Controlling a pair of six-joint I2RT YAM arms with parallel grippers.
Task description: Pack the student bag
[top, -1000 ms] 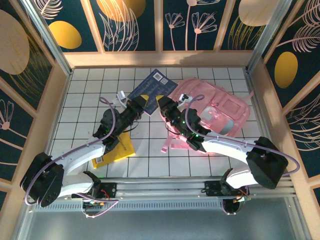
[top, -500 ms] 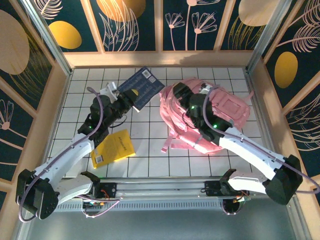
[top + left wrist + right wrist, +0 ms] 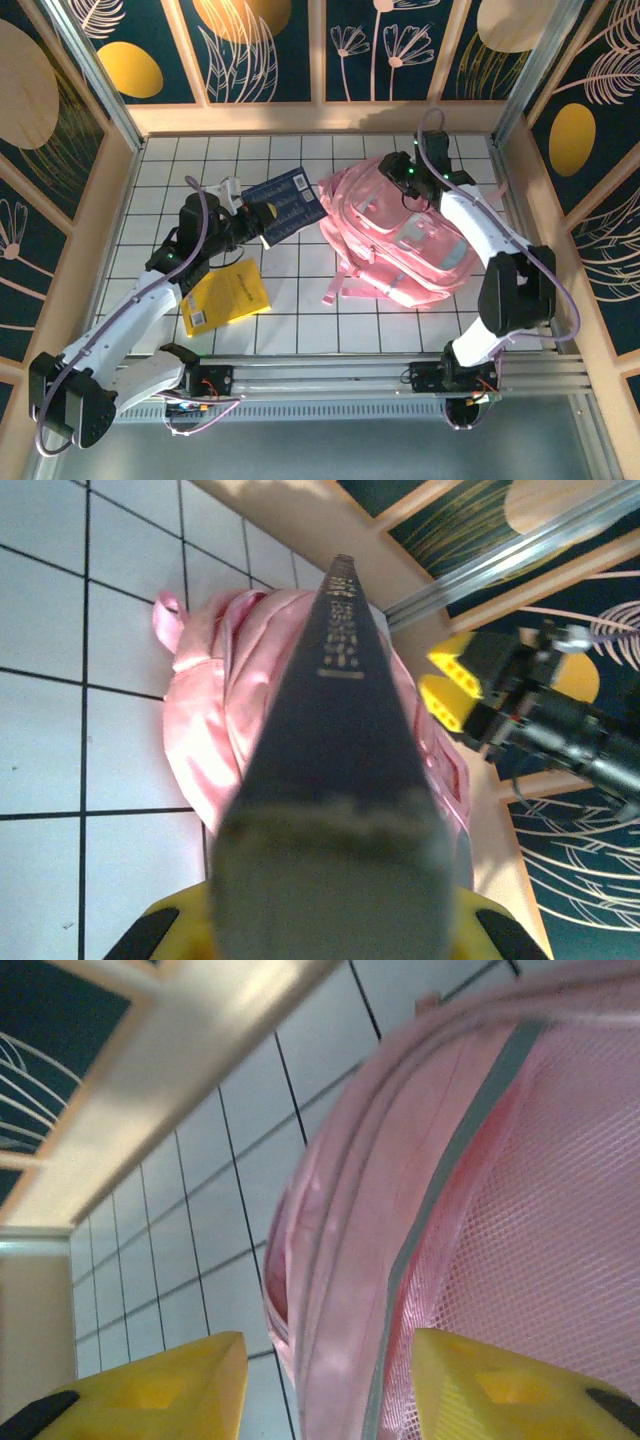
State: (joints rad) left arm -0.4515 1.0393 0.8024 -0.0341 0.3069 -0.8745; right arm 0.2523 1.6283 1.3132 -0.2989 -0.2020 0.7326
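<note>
Our left gripper (image 3: 256, 222) is clamped on the blue book (image 3: 287, 202), edge aimed at the student bag (image 3: 415, 248) lying right of centre; right gripper (image 3: 392, 172) sits jaws apart over its top rim, we guess to spread the opening

Right claw (image 3: 398, 172) has swung behind the student bag (image 3: 420, 245), perhaps straddling its rim.

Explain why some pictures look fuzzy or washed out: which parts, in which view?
Left wrist view: the near end of the dark blue book is a blur close to the lens, and the student bag looks washed out. Right wrist view: the right gripper's fingers are soft, the wooden beam glares. Top external view: sharp and evenly lit across the table.
</note>
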